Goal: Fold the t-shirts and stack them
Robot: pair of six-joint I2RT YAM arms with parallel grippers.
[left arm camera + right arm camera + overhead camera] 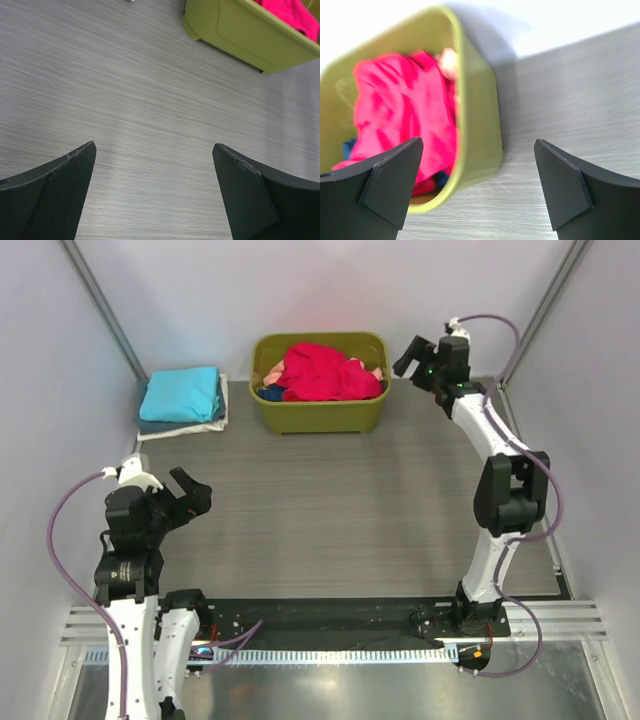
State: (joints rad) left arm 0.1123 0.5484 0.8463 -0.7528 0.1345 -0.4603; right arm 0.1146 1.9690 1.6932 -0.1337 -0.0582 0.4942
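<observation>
A crimson-pink t-shirt lies crumpled on top in the olive-green tub at the back middle, with a salmon-pink one and a dark blue one showing beneath. A folded turquoise t-shirt tops a stack at the back left, over a grey-blue one and a white one. My right gripper is open and empty, just right of the tub; its wrist view shows the crimson t-shirt and the tub's rim. My left gripper is open and empty over bare table at the left.
White walls close in the table on the left, back and right. The tub's corner shows at the top right of the left wrist view, above grey wood-grain table. A metal rail runs along the near edge by the arm bases.
</observation>
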